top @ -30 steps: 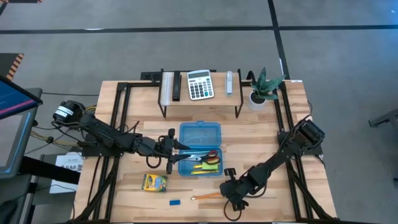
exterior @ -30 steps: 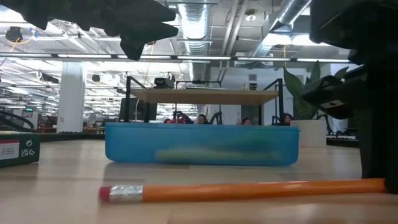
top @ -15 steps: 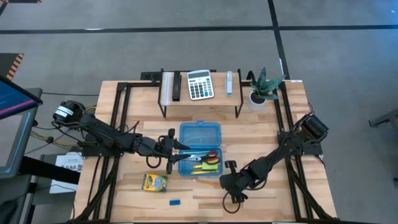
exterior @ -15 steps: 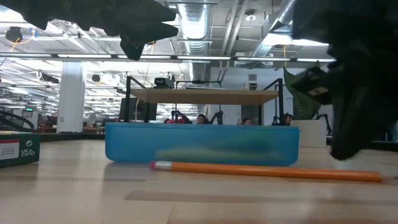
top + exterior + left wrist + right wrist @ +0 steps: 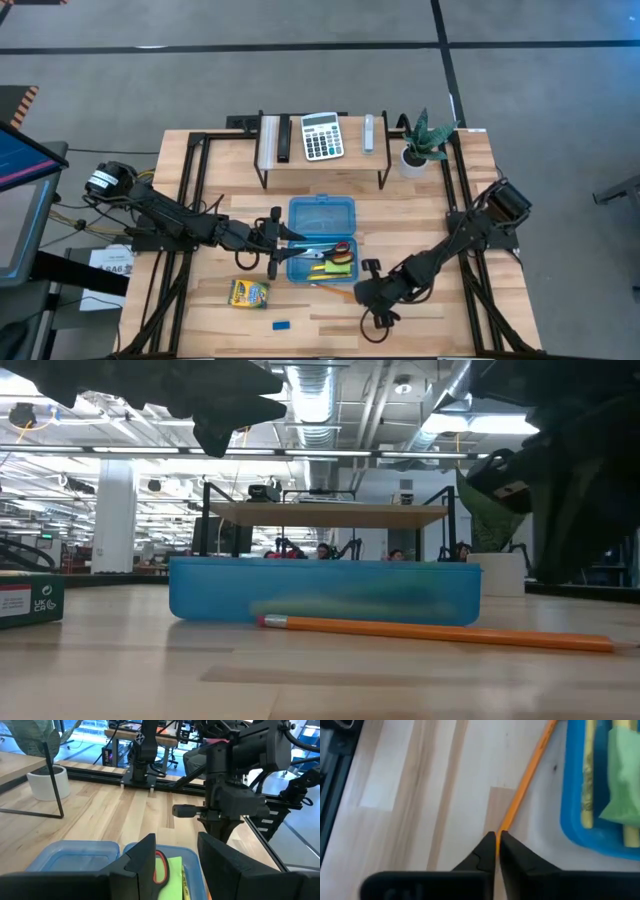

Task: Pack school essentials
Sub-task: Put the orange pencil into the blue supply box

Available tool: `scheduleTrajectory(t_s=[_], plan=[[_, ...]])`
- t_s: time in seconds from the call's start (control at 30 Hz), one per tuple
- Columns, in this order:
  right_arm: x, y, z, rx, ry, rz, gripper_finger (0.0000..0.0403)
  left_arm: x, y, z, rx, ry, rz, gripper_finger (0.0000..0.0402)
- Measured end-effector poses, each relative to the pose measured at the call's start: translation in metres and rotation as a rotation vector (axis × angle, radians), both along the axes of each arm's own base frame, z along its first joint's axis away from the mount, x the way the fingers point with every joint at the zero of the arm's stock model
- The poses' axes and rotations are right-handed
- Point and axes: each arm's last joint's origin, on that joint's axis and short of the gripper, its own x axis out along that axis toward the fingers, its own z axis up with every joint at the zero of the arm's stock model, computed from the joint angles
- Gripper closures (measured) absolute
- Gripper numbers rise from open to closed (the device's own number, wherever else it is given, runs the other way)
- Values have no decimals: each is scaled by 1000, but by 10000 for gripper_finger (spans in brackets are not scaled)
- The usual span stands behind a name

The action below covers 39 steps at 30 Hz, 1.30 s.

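Note:
An orange pencil (image 5: 335,291) lies on the table along the near wall of the open blue case (image 5: 322,215); its eraser end (image 5: 268,622) is by the case. My right gripper (image 5: 497,840) is shut over the pencil's pointed end. In the low view its dark bulk (image 5: 570,500) hangs above the pencil. My left gripper (image 5: 175,865) hovers open over the case's left side. The case tray holds red-handled scissors (image 5: 159,867), green sticky notes (image 5: 625,795) and a yellow pencil (image 5: 587,775). A yellow crayon box (image 5: 249,293) and a small blue eraser (image 5: 282,324) lie on the table near the front. My right gripper's shut fingertips (image 5: 489,844) come slanting down from the near right over the pencil's pointed end (image 5: 504,826), which runs out from behind them in the wrist view. I cannot tell whether they touch it. The pencil lies flat on the table (image 5: 430,631).
A raised shelf (image 5: 320,160) at the back carries a grey calculator (image 5: 322,135), and a potted plant (image 5: 420,145) stands at its right. Bare wood stretches right of the case and along the front edge (image 5: 440,320).
The orange pencil has slid from near the front edge toward the far side and now lies against the case's near wall. In the last half second its eraser end swung slightly right. My right gripper has risen off the table and gone a little toward the case.

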Motion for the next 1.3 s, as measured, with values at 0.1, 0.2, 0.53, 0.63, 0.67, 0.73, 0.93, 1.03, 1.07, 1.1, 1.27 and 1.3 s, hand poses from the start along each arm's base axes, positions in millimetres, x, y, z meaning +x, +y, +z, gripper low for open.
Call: scheduleTrajectory(t_s=[0.1,0.2,0.53,0.63,0.67,0.73,0.93,1.03,1.07,1.1,1.27,1.3], plan=[[-5,4,-1,9,28,14,317,0,0,0,0,0,0,269],[-10,7,-4,7,70,-13,272,0,0,0,0,0,0,269],[-15,2,-16,-20,64,-113,169,0,0,0,-9,-1,-8,269],[-13,2,-19,-26,63,-118,173,0,0,0,-10,-1,-8,269],[-13,2,-21,-28,66,-120,175,0,0,0,-11,-1,-8,269],[-13,2,-21,-30,69,-120,180,0,0,0,-11,0,-8,269],[-8,6,-34,-24,59,-129,183,0,0,0,-16,4,-9,269],[-9,5,-36,-38,78,-136,187,0,-1,0,-17,5,-16,269],[-10,4,-37,-48,89,-136,190,0,0,-1,-16,9,-16,269],[-10,3,-38,-58,100,-138,194,0,-1,-1,-15,11,-17,269],[-13,1,-40,-96,134,-132,231,0,0,-1,-15,8,-16,269],[-14,0,-40,-100,139,-129,241,0,0,-1,-16,7,-16,269]])
